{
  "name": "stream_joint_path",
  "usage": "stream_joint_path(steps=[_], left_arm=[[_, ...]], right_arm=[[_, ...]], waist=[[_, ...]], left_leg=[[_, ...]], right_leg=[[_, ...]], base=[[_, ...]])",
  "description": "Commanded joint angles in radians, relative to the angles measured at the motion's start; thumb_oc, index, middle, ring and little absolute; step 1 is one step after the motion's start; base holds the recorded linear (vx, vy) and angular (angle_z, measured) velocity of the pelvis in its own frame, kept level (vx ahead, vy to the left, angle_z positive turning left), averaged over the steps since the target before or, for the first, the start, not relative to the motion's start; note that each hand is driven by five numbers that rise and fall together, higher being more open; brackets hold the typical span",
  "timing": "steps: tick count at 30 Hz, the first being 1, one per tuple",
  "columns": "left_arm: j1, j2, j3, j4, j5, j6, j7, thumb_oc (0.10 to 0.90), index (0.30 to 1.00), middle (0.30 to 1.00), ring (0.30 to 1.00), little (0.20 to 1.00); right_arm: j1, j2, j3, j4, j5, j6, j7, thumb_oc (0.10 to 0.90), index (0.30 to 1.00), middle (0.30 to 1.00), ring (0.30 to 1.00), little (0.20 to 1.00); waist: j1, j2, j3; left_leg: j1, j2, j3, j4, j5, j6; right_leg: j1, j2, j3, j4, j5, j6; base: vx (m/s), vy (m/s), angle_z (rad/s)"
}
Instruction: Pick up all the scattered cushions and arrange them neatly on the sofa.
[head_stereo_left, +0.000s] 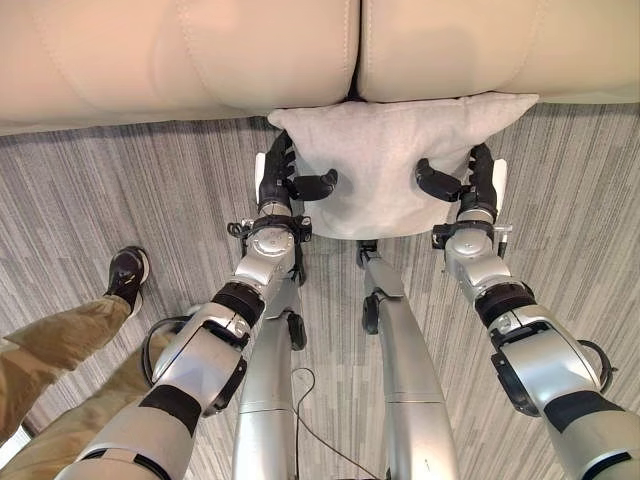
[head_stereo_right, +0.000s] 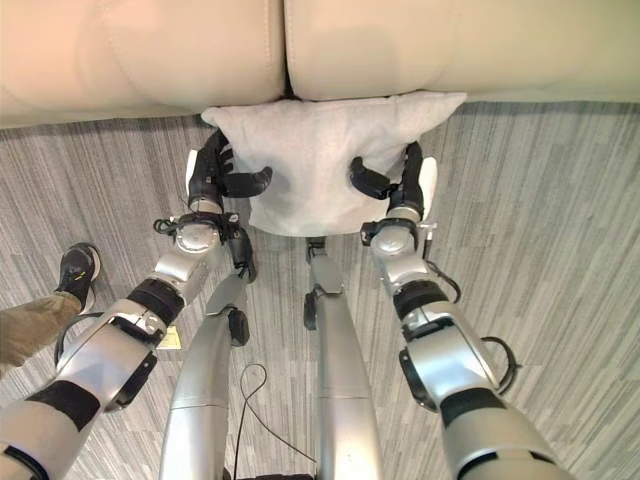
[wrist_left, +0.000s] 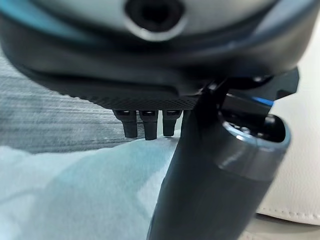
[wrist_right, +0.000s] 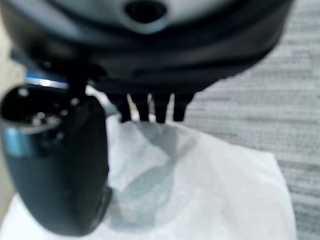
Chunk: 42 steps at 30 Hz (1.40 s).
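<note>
A light grey cushion (head_stereo_left: 385, 165) rests on the floor between my two hands, and its far edge meets the front of the beige sofa (head_stereo_left: 200, 60). My left hand (head_stereo_left: 278, 180) is open at its left side, thumb curled over the top face and fingers along the edge. On the opposite side, my right hand (head_stereo_left: 478, 185) is placed the same way. The left wrist view shows the thumb (wrist_left: 215, 185) lying on the cushion (wrist_left: 75, 190). In the right wrist view the cushion (wrist_right: 200, 190) lies between the thumb (wrist_right: 55, 165) and the fingers (wrist_right: 150, 107).
The sofa's two seat cushions meet at a seam (head_stereo_left: 356, 50) just beyond the grey cushion. A person's leg in tan trousers (head_stereo_left: 50, 350) and dark shoe (head_stereo_left: 128, 272) stand on the grey striped floor (head_stereo_left: 120, 190) at the left.
</note>
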Motion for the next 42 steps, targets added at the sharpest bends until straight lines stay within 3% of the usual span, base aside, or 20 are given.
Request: stream_joint_path(steps=[1,11,17,23,24,30,32,36,38,40,42], left_arm=[[-0.018,-0.069,-0.008,-0.087,-0.027,-0.114,-0.011,0.400,0.300,0.300,0.300,0.300],[0.064,-0.065,-0.011,-0.269,0.016,-0.140,-0.006,0.400,0.300,0.300,0.300,0.300],[0.221,-0.056,-0.001,-0.421,0.035,-0.139,-0.037,0.400,0.300,0.300,0.300,0.300],[0.394,-0.042,-0.011,-0.590,0.070,-0.141,-0.068,0.400,0.300,0.300,0.300,0.300],[0.417,-0.036,-0.012,-0.605,0.075,-0.144,-0.070,0.400,0.300,0.300,0.300,0.300],[0.553,0.011,-0.010,-0.725,0.117,-0.156,-0.089,0.400,0.300,0.300,0.300,0.300],[0.624,0.039,0.015,-0.771,0.117,-0.167,-0.094,0.400,0.300,0.300,0.300,0.300],[0.688,0.062,0.037,-0.797,0.120,-0.168,-0.108,0.400,0.300,0.300,0.300,0.300],[0.766,0.082,0.062,-0.820,0.114,-0.175,-0.126,0.400,0.300,0.300,0.300,0.300],[0.788,0.085,0.064,-0.820,0.111,-0.174,-0.132,0.400,0.300,0.300,0.300,0.300],[0.853,0.082,0.085,-0.824,0.086,-0.171,-0.150,0.400,0.300,0.300,0.300,0.300]], right_arm=[[-0.050,0.080,0.069,-0.172,-0.012,-0.129,0.023,0.400,0.300,0.300,0.300,0.300],[0.094,0.055,0.018,-0.358,-0.083,-0.178,0.009,0.400,0.300,0.300,0.300,0.300],[0.301,0.057,-0.040,-0.510,-0.124,-0.200,0.034,0.400,0.300,0.300,0.300,0.300],[0.540,0.064,-0.066,-0.680,-0.188,-0.212,0.069,0.400,0.300,0.300,0.300,0.300],[0.568,0.062,-0.068,-0.699,-0.195,-0.212,0.075,0.400,0.300,0.300,0.300,0.300],[0.705,0.042,-0.078,-0.809,-0.214,-0.220,0.122,0.400,0.300,0.300,0.300,0.300],[0.753,0.030,-0.088,-0.861,-0.217,-0.218,0.147,0.400,0.300,0.300,0.300,0.300],[0.800,0.014,-0.107,-0.922,-0.231,-0.225,0.161,0.400,0.300,0.300,0.300,0.300],[0.854,0.002,-0.126,-0.970,-0.237,-0.228,0.189,0.400,0.300,0.300,0.300,0.300],[0.870,-0.001,-0.126,-0.976,-0.234,-0.226,0.202,0.400,0.300,0.300,0.300,0.300],[0.916,-0.011,-0.142,-0.993,-0.223,-0.216,0.237,0.400,0.300,0.300,0.300,0.300]], waist=[[0.013,0.000,-0.120],[0.011,0.013,-0.171],[0.017,0.022,-0.194],[0.019,0.023,-0.205],[0.021,0.022,-0.203],[0.024,0.011,-0.220],[0.026,0.002,-0.241],[0.022,-0.013,-0.266],[0.022,-0.032,-0.295],[0.022,-0.038,-0.303],[0.026,-0.052,-0.335]], left_leg=[[-0.102,0.041,-0.035,-0.033,-0.007,-0.034],[-0.059,0.038,-0.030,-0.060,-0.011,-0.036],[0.066,0.035,-0.024,-0.148,0.006,-0.047],[0.254,0.029,-0.029,-0.239,0.027,-0.065],[0.271,0.031,-0.024,-0.246,0.051,-0.060],[0.451,0.034,-0.029,-0.290,0.043,-0.062],[0.540,0.039,-0.026,-0.298,0.027,-0.058],[0.612,0.046,-0.022,-0.277,-0.002,-0.056],[0.674,0.046,-0.031,-0.213,-0.043,-0.048],[0.691,0.047,-0.032,-0.194,-0.052,-0.046],[0.735,0.048,-0.034,-0.135,-0.070,-0.046]], right_leg=[[-0.032,-0.023,-0.009,0.076,-0.125,0.113],[-0.001,-0.020,-0.014,0.069,-0.136,0.114],[0.093,-0.031,-0.030,0.029,-0.138,0.120],[0.266,-0.040,-0.071,-0.044,-0.132,0.124],[0.285,-0.040,-0.084,-0.063,-0.104,0.115],[0.469,-0.031,-0.103,-0.136,-0.102,0.113],[0.577,-0.026,-0.111,-0.190,-0.099,0.112],[0.677,-0.018,-0.110,-0.222,-0.105,0.108],[0.779,-0.006,-0.101,-0.236,-0.126,0.094],[0.812,-0.001,-0.097,-0.241,-0.134,0.088],[0.910,0.004,-0.093,-0.269,-0.144,0.080]], base=[[0.00,0.000,0.00],[0.00,0.000,0.00],[0.01,-0.004,0.00],[-0.02,-0.040,0.08],[-0.06,-0.050,0.12],[0.03,-0.017,0.08],[0.07,-0.036,-0.02],[0.08,-0.043,0.05],[0.13,-0.039,0.10],[0.13,-0.021,0.05],[0.22,-0.008,0.02]])
